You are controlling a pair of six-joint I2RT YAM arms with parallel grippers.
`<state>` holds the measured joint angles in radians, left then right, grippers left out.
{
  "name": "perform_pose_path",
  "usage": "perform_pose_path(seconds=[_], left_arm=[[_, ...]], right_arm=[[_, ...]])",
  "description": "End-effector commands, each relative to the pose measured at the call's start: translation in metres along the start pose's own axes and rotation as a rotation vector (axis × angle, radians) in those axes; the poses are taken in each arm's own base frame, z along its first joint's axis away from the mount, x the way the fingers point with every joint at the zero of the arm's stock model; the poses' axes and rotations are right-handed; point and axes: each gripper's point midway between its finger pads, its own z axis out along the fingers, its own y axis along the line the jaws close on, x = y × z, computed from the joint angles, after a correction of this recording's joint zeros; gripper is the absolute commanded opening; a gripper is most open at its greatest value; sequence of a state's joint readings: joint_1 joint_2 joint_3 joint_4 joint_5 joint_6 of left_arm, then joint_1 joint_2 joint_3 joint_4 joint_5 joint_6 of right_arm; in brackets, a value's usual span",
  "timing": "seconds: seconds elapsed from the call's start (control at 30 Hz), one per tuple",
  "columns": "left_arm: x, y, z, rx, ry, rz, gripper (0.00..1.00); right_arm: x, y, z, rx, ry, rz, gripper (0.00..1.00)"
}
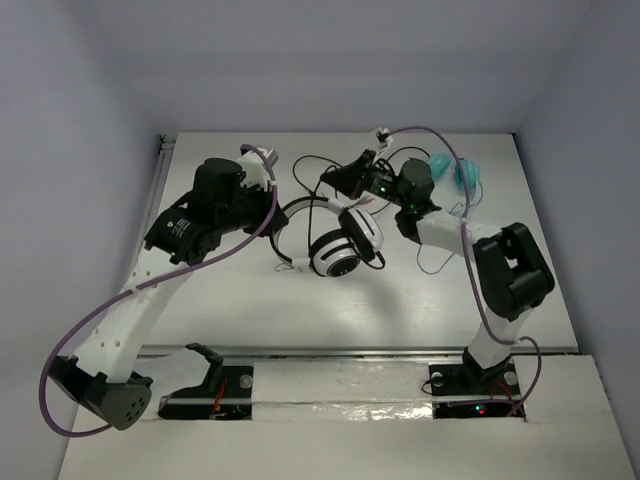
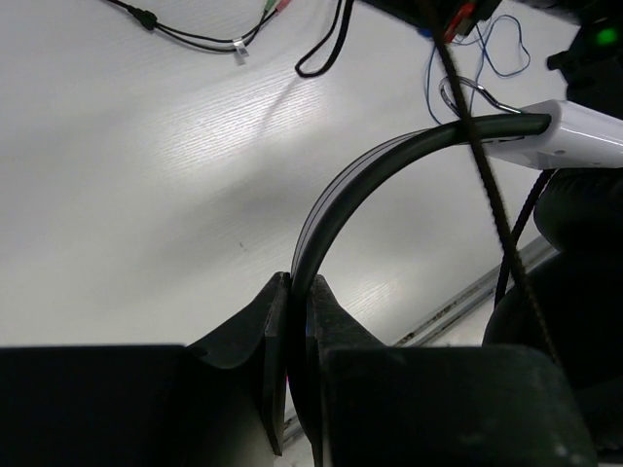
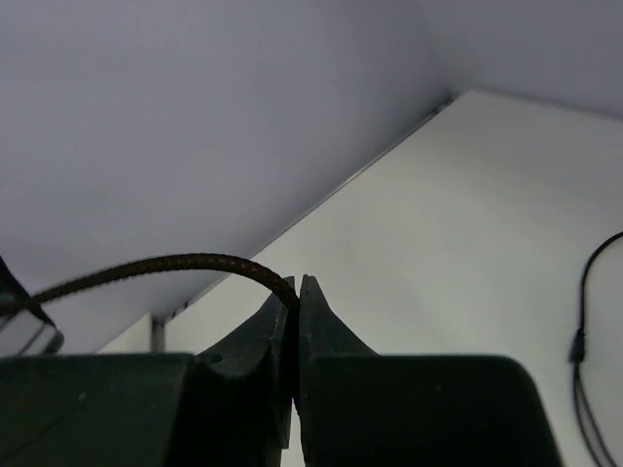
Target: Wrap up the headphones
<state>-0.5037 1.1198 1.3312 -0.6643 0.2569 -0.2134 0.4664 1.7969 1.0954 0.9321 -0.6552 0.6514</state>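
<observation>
The headphones (image 1: 338,252) hang in the air over mid-table, with white-shelled cups, black pads and a thin black headband (image 1: 300,204). My left gripper (image 1: 274,208) is shut on the headband. In the left wrist view the headband (image 2: 389,163) rises from between my left gripper's fingers (image 2: 300,286) to a white cup arm (image 2: 584,131). My right gripper (image 1: 338,178) is behind the cups, shut on the braided black cable (image 3: 175,263), which arcs left out of my right gripper's fingertips (image 3: 296,288). The cable (image 2: 487,185) also crosses in front of the headband.
Teal headphones (image 1: 460,172) with a thin blue cord (image 2: 506,44) lie at the back right. Loose black cable (image 1: 305,165) with plugs (image 2: 195,37) trails over the back of the table. A metal rail (image 1: 350,352) runs along the near edge. Walls enclose three sides.
</observation>
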Motion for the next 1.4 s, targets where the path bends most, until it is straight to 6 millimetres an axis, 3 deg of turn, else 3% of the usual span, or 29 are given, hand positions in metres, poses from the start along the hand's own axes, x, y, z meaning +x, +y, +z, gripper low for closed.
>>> perform_pose_path(seconds=[0.0, 0.07, 0.13, 0.23, 0.37, 0.5, 0.63, 0.87, 0.93, 1.1, 1.17, 1.3, 1.37], left_arm=[[-0.028, -0.022, -0.021, 0.088, -0.130, 0.018, 0.00], [-0.026, -0.020, -0.021, 0.079, -0.128, 0.022, 0.00], [-0.027, -0.018, -0.021, 0.067, -0.135, 0.022, 0.00], [-0.033, -0.017, -0.026, 0.053, -0.167, 0.021, 0.00], [-0.054, -0.022, -0.037, 0.055, -0.247, 0.017, 0.00], [-0.071, -0.033, -0.041, 0.096, -0.290, 0.013, 0.00], [-0.087, -0.035, -0.046, 0.087, -0.339, 0.000, 0.00], [-0.116, -0.016, -0.064, -0.060, -0.416, -0.011, 0.00], [-0.123, -0.009, -0.066, -0.107, -0.433, -0.012, 0.00], [-0.139, 0.006, -0.067, -0.201, -0.494, -0.041, 0.00], [-0.149, 0.011, -0.070, -0.219, -0.542, -0.076, 0.00], [-0.167, 0.009, -0.074, -0.205, -0.612, -0.114, 0.00], [-0.174, 0.014, -0.074, -0.223, -0.631, -0.128, 0.00]], right_arm=[[-0.060, -0.012, -0.009, 0.188, -0.173, -0.116, 0.00], [-0.072, -0.019, -0.022, 0.239, -0.211, -0.126, 0.00], [-0.080, -0.014, -0.031, 0.247, -0.229, -0.142, 0.00], [-0.073, -0.011, -0.033, 0.244, -0.192, -0.154, 0.00], [-0.039, -0.006, -0.035, 0.172, -0.075, -0.122, 0.00], [0.007, 0.023, -0.029, -0.007, 0.112, -0.106, 0.00], [0.030, 0.041, -0.028, -0.152, 0.218, -0.089, 0.00], [0.073, 0.079, -0.023, -0.360, 0.377, -0.041, 0.00], [0.081, 0.086, -0.023, -0.394, 0.398, -0.032, 0.02], [0.101, 0.097, -0.027, -0.406, 0.402, 0.059, 0.21], [0.097, 0.102, -0.028, -0.434, 0.346, 0.055, 0.26], [0.108, 0.114, -0.046, -0.483, 0.309, 0.253, 0.31], [0.105, 0.126, -0.060, -0.554, 0.242, 0.243, 0.32]])
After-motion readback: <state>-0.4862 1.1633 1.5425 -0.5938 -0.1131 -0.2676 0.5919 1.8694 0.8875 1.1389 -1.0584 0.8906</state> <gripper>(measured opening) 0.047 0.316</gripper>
